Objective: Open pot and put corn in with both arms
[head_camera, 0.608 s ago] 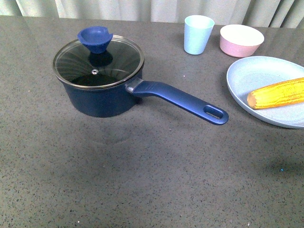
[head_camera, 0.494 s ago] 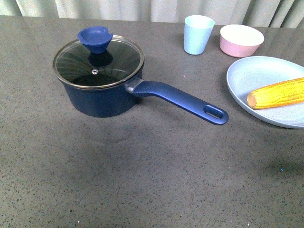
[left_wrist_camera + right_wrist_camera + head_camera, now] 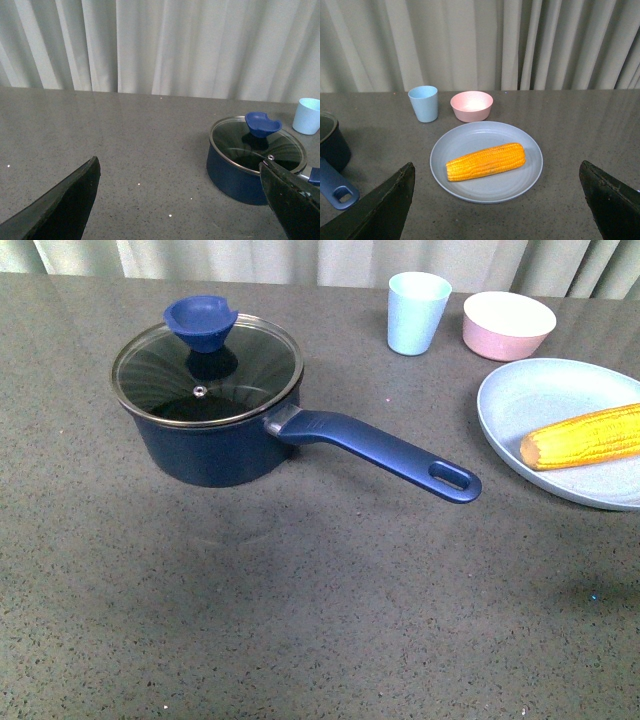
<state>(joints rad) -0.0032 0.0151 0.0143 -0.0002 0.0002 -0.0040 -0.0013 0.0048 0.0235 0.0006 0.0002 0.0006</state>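
Observation:
The dark blue pot (image 3: 215,445) stands at the left of the table, its long handle (image 3: 390,455) pointing toward the right front. A round glass lid (image 3: 240,370) with a blue knob (image 3: 201,322) covers it. The yellow corn (image 3: 585,437) lies on a pale blue plate (image 3: 545,390) at the right. Neither arm shows in the front view. My left gripper (image 3: 180,200) is open, with the pot (image 3: 235,172) beyond one finger. My right gripper (image 3: 497,202) is open above the table, short of the corn (image 3: 486,161).
A light blue cup (image 3: 417,312) and a pink bowl (image 3: 508,324) stand at the back right, behind the plate. Pale curtains hang along the table's far edge. Grey speckled tabletop (image 3: 300,620) spreads in front of the pot.

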